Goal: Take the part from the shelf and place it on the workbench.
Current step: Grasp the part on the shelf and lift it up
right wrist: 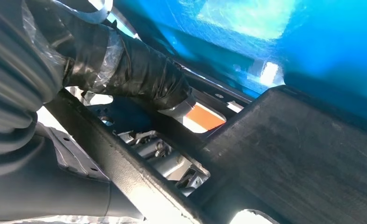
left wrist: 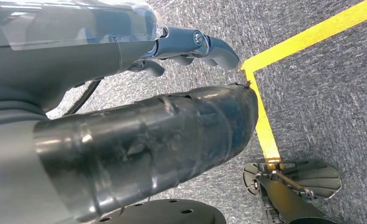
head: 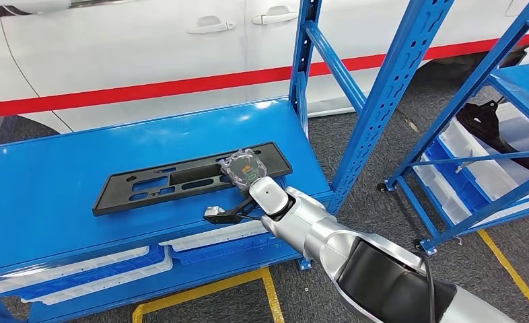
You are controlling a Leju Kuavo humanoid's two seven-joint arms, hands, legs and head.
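Centre of the head view, the right hand (head: 245, 176) clamps the near right end of the long black part (head: 181, 178), fingers over, thumb under. That part's right end is held up off the blue shelf (head: 60, 168); full lift and carry remain. Left hand (left wrist: 191, 46) hangs open, holding nothing.

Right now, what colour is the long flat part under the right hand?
Black part, clearest in the head view, under the right hand.

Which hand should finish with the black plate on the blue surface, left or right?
Right. The right hand is already at the near edge of the black plate on the blue surface, fingers on top and thumb under it. The left hand hangs over the floor beside the leg.
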